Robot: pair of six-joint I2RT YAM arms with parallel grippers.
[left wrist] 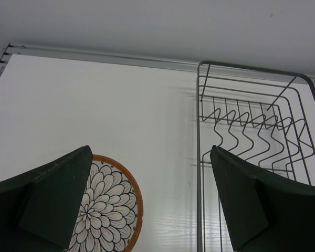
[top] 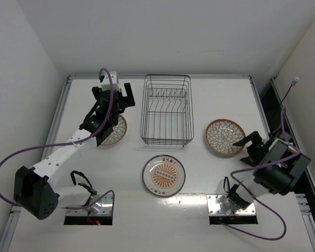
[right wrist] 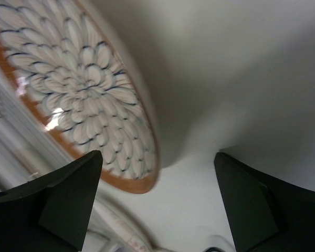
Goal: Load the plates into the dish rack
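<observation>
Currently the rack [top: 166, 110] sits upper centre, and all three plates lie flat on the table [top: 121, 178] outside it. The left petal plate [top: 114, 132] is beside the wide-open left gripper [top: 121, 97], the right petal plate [top: 224, 137] right of the rack, and the sunburst plate [top: 164, 175] below it. The right gripper [top: 247, 148], jaws apart and holding nothing, hovers just right of the right petal plate.
</observation>
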